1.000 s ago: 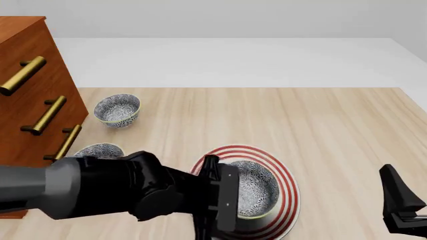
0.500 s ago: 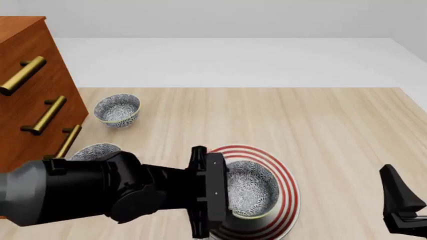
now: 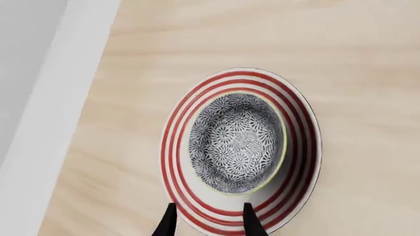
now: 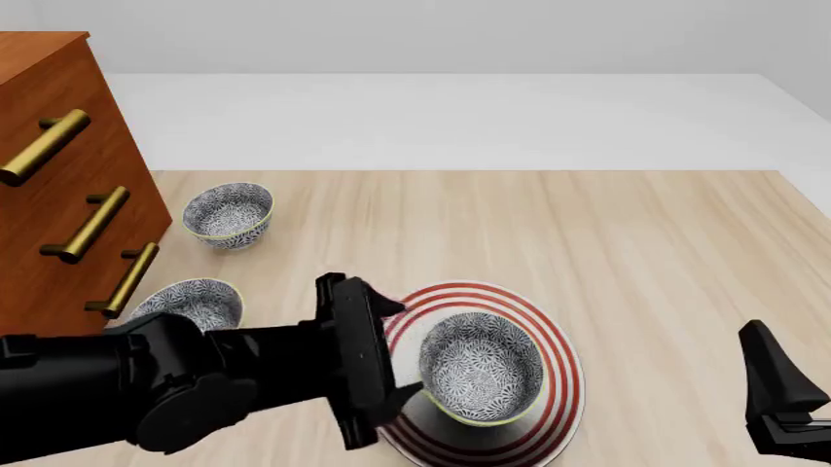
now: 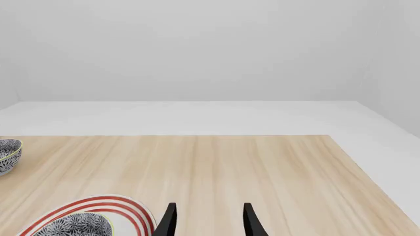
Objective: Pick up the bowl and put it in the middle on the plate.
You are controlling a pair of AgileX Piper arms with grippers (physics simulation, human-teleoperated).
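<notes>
The bowl (image 4: 481, 368) (image 3: 237, 142), patterned blue-grey and white, sits about in the middle of the red-ringed white plate (image 4: 561, 342) (image 3: 303, 147). My left gripper (image 4: 393, 352) (image 3: 208, 223) is open and holds nothing. It hovers just left of the bowl over the plate's left rim, apart from the bowl. My right gripper (image 4: 785, 413) (image 5: 208, 221) is open and empty near the table's front right corner, well right of the plate. In the right wrist view the plate (image 5: 98, 205) and bowl (image 5: 72, 227) show only partly.
Two more patterned bowls stand on the left, one further back (image 4: 229, 212) (image 5: 8, 155) and one nearer (image 4: 193, 302) beside the wooden dresser (image 4: 53, 175) with brass handles. The left arm's black body fills the front left.
My left gripper has drawn back to the left, off the bowl's rim, leaving the bowl sitting on the plate. The right arm has not moved.
</notes>
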